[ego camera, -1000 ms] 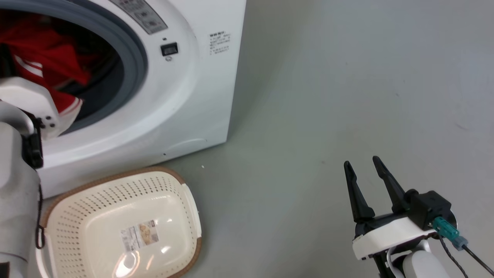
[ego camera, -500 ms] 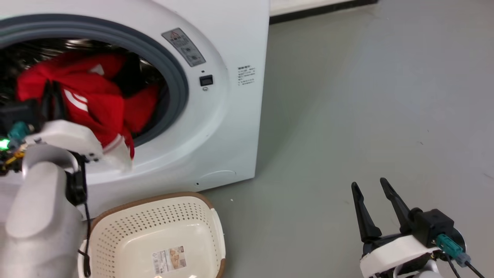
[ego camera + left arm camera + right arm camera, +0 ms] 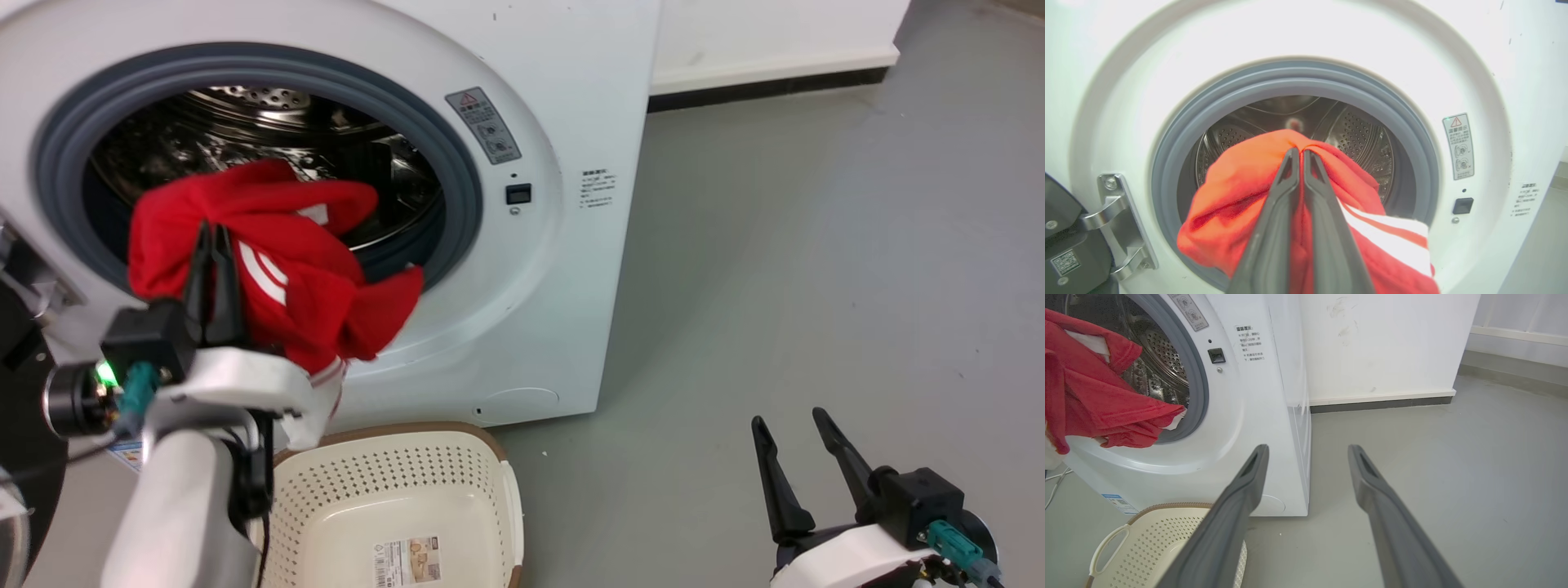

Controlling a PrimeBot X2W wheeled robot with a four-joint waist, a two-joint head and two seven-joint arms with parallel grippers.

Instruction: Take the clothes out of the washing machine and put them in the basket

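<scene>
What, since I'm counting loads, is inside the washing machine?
Inside the washing machine, perforated steel drum wall shows above. The clothes, pinched by the left end effector, hang across the porthole and hide most of the lower drum.

The clothes point(image 3: 286, 278) are bright red with white stripes and a white hem. The washing machine point(image 3: 588, 98) is white, its porthole ring point(image 3: 465, 196) grey, and its drum point(image 3: 1359, 139) is shiny steel dotted with holes. The basket point(image 3: 367, 482) near it is cream-white, patterned with rows of small holes, with a brown rim point(image 3: 408, 429). The left gripper point(image 3: 214, 233) and the right gripper point(image 3: 786, 416) are both black. The floor point(image 3: 816, 245) is grey-green.
</scene>
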